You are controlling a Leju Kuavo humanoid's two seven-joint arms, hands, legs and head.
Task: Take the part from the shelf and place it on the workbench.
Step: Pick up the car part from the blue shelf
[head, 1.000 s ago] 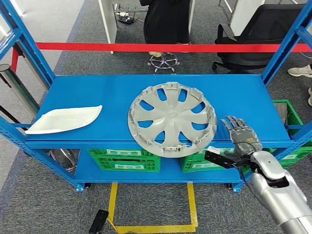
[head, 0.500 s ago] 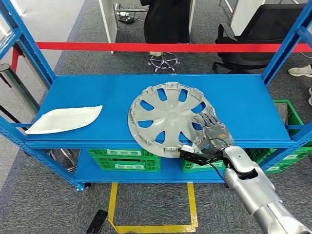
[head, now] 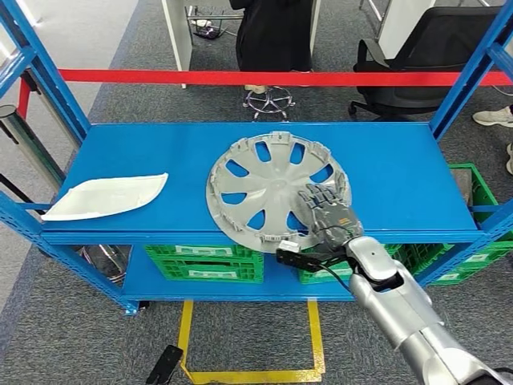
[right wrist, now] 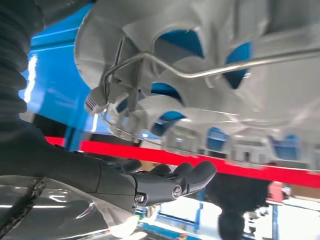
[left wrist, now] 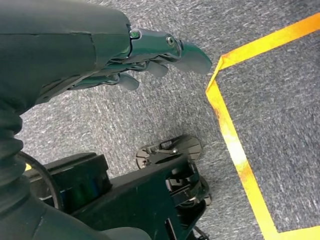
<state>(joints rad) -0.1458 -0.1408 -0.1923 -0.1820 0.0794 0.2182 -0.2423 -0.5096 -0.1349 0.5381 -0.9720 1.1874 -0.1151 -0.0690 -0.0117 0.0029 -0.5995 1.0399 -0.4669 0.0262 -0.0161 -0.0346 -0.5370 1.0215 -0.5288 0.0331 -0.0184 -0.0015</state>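
Observation:
A grey wheel cover (head: pixel 269 188) lies flat on the blue shelf board (head: pixel 393 168), its front rim hanging over the board's edge. My right hand (head: pixel 326 212) reaches over the cover's front right part, fingers spread above it and the wrist camera's mount stretched out by the overhanging rim. The right wrist view shows the cover's (right wrist: pixel 226 75) ribbed rim and wire ring close up, and a gap between it and the fingers of my right hand (right wrist: pixel 170 182). My left hand (left wrist: pixel 151 55) hangs over the carpet, fingers straight, holding nothing.
A white curved panel (head: pixel 106 196) lies at the shelf's left end. Green crates (head: pixel 203 263) stand on the lower board. Blue uprights flank the shelf and a red bar (head: pixel 181 77) crosses behind it. Beyond are a seated person (head: pixel 272 36) and a black chair (head: pixel 423 56). Yellow tape (head: pixel 314 337) marks the floor.
My right hand has moved left from beside the shelf's front right onto the wheel cover. The cover has shifted slightly left and back.

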